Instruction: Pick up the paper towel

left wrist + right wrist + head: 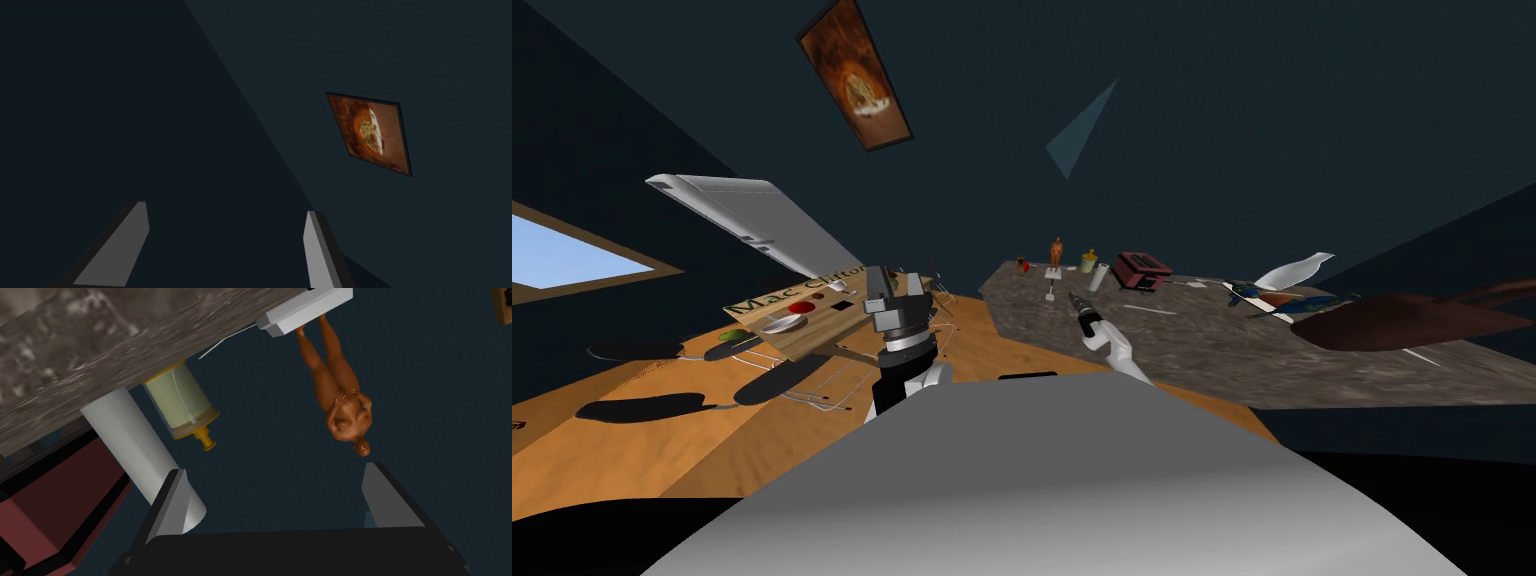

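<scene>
The paper towel (1099,276) is a white roll standing upright on the grey stone counter (1212,345), between a red toaster (1142,269) and a yellowish jar (1089,261). My right gripper (1074,298) reaches over the counter short of the roll. In the right wrist view the paper towel (132,438) sits off to one side of the open right gripper (275,470), partly behind one finger (172,503) and not between the two. The jar (180,400) and an orange figurine (342,398) stand beyond it. My left gripper (895,280) is raised over the wooden table; its wrist view shows the left gripper (225,212) open and empty.
The toaster (55,503) stands close beside the roll. A wooden table (632,440) on my left has lettering on its top and dark, wire-legged chairs around it. More clutter and a dark brown object (1392,320) lie at the counter's right end.
</scene>
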{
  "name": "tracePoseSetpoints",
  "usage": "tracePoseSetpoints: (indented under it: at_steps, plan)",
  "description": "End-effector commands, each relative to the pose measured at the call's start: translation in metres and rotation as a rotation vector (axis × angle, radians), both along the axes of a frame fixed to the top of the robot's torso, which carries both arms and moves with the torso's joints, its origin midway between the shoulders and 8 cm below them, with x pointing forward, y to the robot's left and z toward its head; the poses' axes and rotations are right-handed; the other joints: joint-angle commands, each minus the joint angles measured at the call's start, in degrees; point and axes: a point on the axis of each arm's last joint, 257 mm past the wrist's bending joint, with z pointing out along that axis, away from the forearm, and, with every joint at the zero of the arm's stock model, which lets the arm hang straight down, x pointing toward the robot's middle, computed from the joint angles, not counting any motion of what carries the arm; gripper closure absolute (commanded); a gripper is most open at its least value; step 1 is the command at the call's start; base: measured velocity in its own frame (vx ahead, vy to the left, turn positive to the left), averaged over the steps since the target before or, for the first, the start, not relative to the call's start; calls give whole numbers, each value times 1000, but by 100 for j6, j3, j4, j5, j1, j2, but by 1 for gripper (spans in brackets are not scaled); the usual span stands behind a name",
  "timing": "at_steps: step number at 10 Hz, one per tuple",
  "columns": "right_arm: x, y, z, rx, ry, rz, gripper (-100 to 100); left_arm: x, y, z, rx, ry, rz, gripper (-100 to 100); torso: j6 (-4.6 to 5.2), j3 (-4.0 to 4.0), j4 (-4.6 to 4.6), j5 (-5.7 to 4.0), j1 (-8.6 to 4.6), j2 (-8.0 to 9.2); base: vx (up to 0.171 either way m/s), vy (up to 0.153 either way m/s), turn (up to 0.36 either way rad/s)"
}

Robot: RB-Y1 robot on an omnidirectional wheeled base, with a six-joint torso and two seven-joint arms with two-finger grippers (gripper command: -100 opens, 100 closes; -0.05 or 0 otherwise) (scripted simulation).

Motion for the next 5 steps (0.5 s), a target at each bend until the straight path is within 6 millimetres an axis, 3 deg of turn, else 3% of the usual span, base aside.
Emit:
tracePoseSetpoints:
  at_steps: [1, 5]
  plan:
    - [4, -15, -10, -48, 33, -40, -100, 0, 0, 0, 0, 0, 0, 0, 0, 0, 0, 0, 0, 0, 50, 50, -57]
    - [9, -40, -28, -134, 92, -105, -100, 0, 0, 0, 0, 0, 0, 0, 1, -2, -1, -1, -6, -3, 50, 45, -54]
